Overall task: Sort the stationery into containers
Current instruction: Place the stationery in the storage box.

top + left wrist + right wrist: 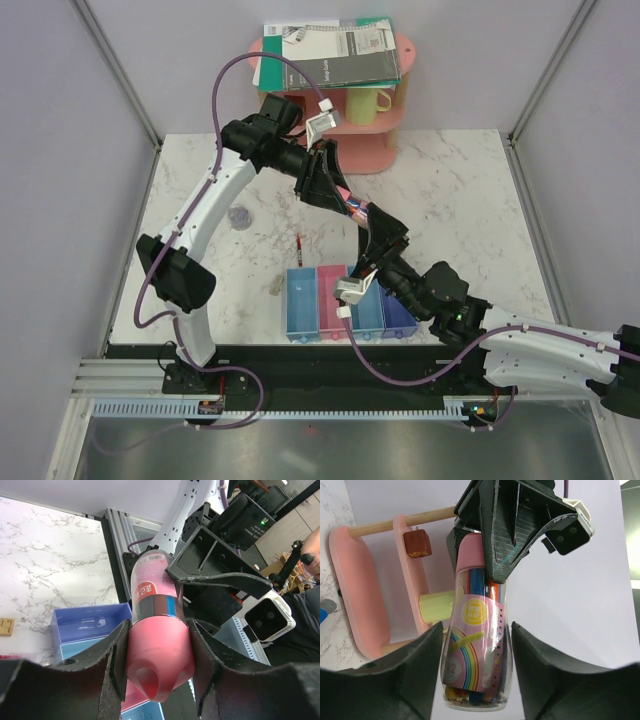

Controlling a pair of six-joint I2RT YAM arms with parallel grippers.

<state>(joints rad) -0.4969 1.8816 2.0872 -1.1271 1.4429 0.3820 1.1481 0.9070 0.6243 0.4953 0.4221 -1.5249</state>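
Observation:
A pink cylinder [354, 208], a clear bottle of coloured sticks with a pink cap, hangs in the air between both arms above the table's middle. My left gripper [157, 626] is shut on its pink cap [159, 652], pads pressed to both sides. My right gripper [477, 627] is opening around the clear labelled base [476, 650]. The containers stand joined at the near edge: blue [300, 300], pink [329, 297], light blue [367, 312], violet-blue [399, 317]. A thin red pen [299, 243], a greyish disc [240, 217] and a tan block [6, 626] lie on the marble.
A pink shelf rack [378, 128] stands at the back with a yellow mug [368, 103] inside, notebooks [325, 55] on top and a brown cube [416, 543] under its upper shelf. A blue-capped tube [324, 609] lies beside the rack. Grey walls close the sides.

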